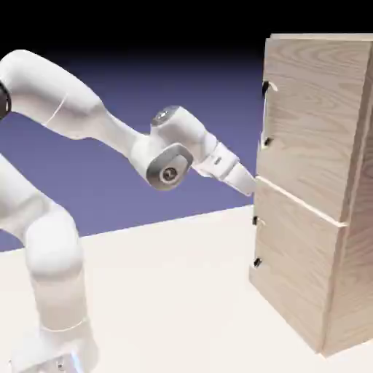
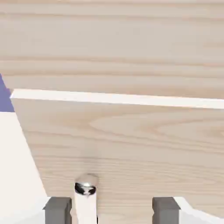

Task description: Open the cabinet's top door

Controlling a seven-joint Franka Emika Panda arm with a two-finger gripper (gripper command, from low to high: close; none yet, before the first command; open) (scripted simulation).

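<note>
1. At the left of the exterior view the white arm (image 1: 51, 240) rises from the surface (image 1: 167, 291) and reaches right. Its claw (image 1: 248, 181) sits at mid-frame with the jaws spread wide and nothing in them. If it pushes on at this height, it could bump the wood.
2. The claw is close to the seam (image 2: 118, 99) between the two panels. The top door's handle (image 1: 265, 113) is higher up in the frame, well apart from the claw, so closing now would miss it.
3. In the hand view a silver bar end (image 2: 86, 189) shows at the bottom, close to the left fingertip (image 2: 57, 209). It seems to sit on the panel under the seam. I'd judge it belongs to the lower door (image 1: 295, 269), so a grip here may open the wrong one.
4. The top door (image 1: 313, 116) fills the upper right, shut, on the cabinet (image 1: 353, 218). An off-centre grip could slip off the thin bar.
</note>
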